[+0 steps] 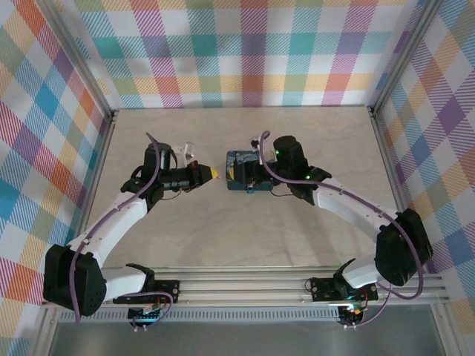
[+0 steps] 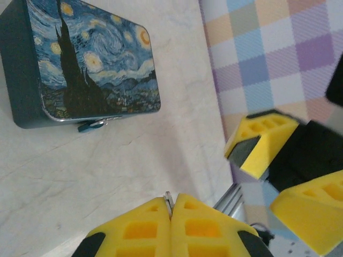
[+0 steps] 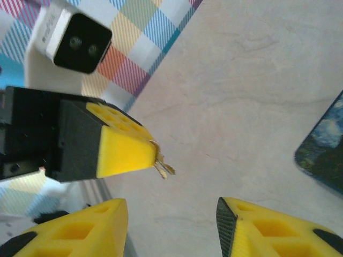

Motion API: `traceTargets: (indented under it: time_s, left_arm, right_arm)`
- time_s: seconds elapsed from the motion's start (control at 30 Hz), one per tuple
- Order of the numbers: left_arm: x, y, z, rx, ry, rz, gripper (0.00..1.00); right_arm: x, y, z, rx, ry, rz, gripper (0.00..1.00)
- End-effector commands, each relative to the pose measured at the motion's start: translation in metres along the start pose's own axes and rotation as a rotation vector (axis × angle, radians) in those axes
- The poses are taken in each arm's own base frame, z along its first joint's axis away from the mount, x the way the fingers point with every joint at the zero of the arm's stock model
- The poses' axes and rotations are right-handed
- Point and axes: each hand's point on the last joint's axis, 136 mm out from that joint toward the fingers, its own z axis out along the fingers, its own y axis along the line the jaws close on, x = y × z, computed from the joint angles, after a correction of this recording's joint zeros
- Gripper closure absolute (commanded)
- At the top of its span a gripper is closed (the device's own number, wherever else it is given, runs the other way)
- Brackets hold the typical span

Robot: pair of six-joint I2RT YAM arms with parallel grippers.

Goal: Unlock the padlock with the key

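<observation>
The tiny key [image 3: 163, 167] sticks out from the tip of my left gripper [image 2: 171, 206], which is shut on it; a sliver of metal [image 2: 169, 199] shows between the yellow fingers. My right gripper [image 3: 171, 227] is open just to the right of the key, nothing between its fingers [image 2: 258, 142]. The small bluish padlock [image 2: 92, 125] hangs at the front edge of the starry-night tin box [image 2: 91, 61], apart from both grippers. From above, the left gripper [image 1: 212, 173] hovers just left of the box [image 1: 239, 165].
The box lies mid-table, with the right arm [image 1: 334, 196] reaching over it. Checked fabric walls [image 1: 245, 52] close in the back and sides. An aluminium rail [image 1: 245, 285] runs along the near edge. Bare tabletop [image 1: 245, 237] lies in front of the box.
</observation>
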Motion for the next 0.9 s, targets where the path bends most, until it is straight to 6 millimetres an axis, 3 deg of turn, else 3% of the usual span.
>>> traceTargets:
  time_s: [0.0,0.23,0.87]
  left_arm:
    - [-0.023,-0.029,-0.008,0.116,-0.103,-0.073,1.0]
    - [-0.027,-0.049,-0.02,0.183,-0.137,-0.105,1.0]
    - [-0.03,-0.061,-0.029,0.241,-0.176,-0.108,1.0]
  right_arm:
    - [-0.021,0.019,0.01,-0.109,-0.045,0.215,0.55]
    - [-0.043,0.042,0.015,-0.25,-0.078,0.294,0.61]
    - [-0.048,0.054,0.021,-0.399,-0.073,0.406,0.74]
